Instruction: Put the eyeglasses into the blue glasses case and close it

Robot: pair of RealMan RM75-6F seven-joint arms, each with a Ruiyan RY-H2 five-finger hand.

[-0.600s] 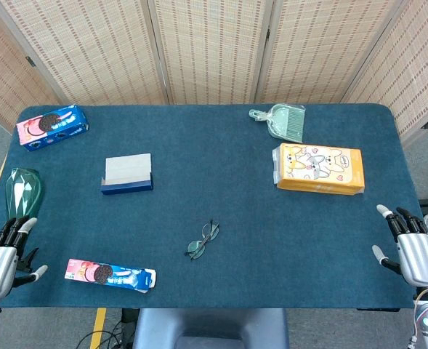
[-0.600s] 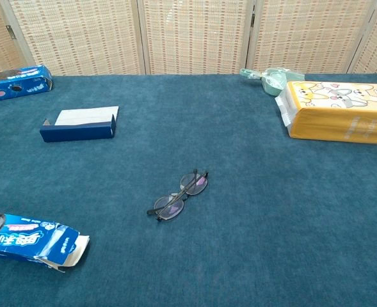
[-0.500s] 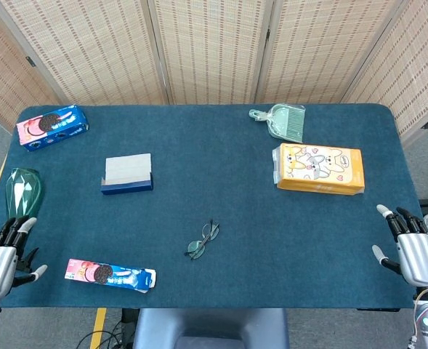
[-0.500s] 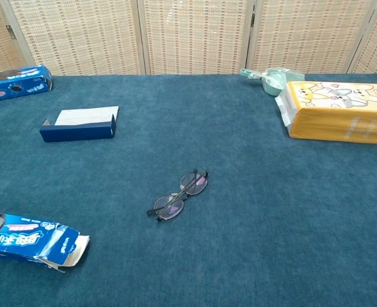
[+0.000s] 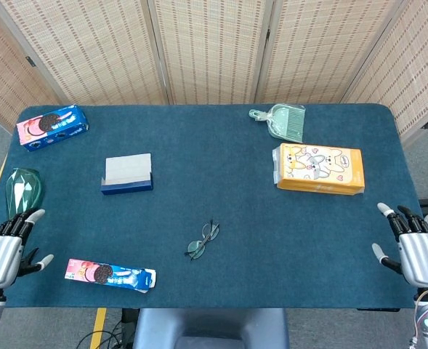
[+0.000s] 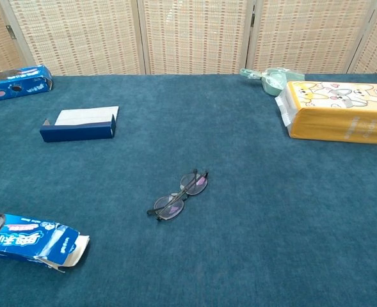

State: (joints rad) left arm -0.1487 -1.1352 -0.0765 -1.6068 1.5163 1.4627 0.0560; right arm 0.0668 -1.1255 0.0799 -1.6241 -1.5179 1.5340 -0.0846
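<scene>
left hand (image 5: 1, 256) at lower left of the head view has shifted slightly since a moment ago, fingers apart, holding nothing. right hand (image 5: 417, 251) at lower right sits unchanged, spread and empty too. glasses (image 5: 202, 241) lie folded at bottom centre, untouched. blue case (image 5: 128, 173) stands open, centre left. likely the reach is only starting.

On the blue surface (image 5: 221, 156) lie two blue cookie boxes, one at the far left corner (image 5: 52, 127), one at the near left edge (image 5: 110, 275), plus a green glass object (image 5: 22, 190), a green dustpan (image 5: 283, 121) and an orange package (image 5: 319, 169).
</scene>
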